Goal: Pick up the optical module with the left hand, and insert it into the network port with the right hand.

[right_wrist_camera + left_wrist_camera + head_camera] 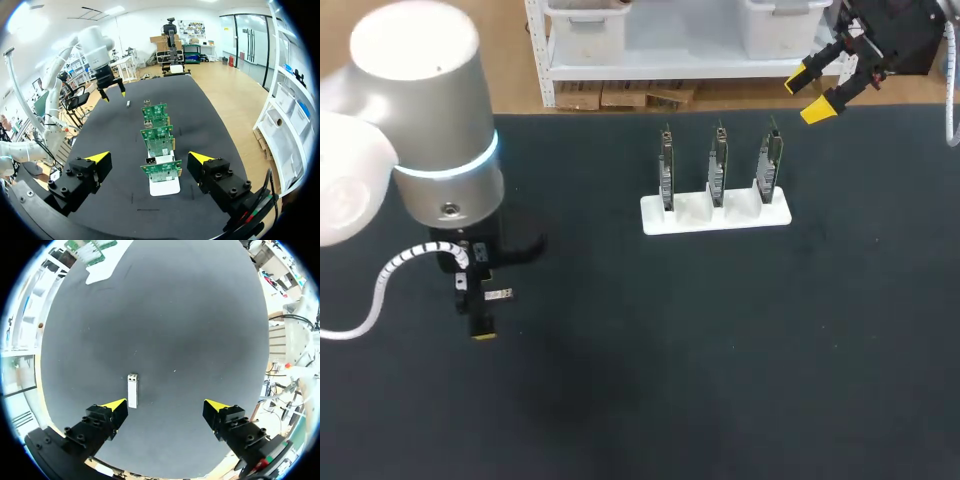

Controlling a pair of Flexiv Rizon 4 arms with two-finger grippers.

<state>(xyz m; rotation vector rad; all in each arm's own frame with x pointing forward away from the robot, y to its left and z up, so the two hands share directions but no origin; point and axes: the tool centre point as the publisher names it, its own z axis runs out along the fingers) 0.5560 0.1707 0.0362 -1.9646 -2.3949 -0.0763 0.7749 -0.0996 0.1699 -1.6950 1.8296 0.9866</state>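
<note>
Where the left gripper [166,405] hangs: low over the black table [200,340], near its left side in the head view, fingers spread wide and grasping nothing.
Module [132,390]: a small silver-white bar lying flat on the table, inside the span of the open fingers. It lies just beside one yellow fingertip [116,404] and well apart from the other. Its long side points ahead, away from the gripper. Whether it touches the near tip, I cannot tell.
Left arm [430,120]: comes in from the left and stands upright over the gripper, hiding part of it from the head camera.
Stand [715,215]: a white block past the middle of the table, well apart from the module.
Boards [719,165]: three green circuit boards standing upright in the stand, side by side in a row.
Port [149,161]: a small metal socket at the top corner of the board nearest the right wrist camera.
Right gripper [810,97]: raised at the far right edge of the table, beyond the stand, fingers released and holding nothing. The row of boards lies ahead of it.
</note>
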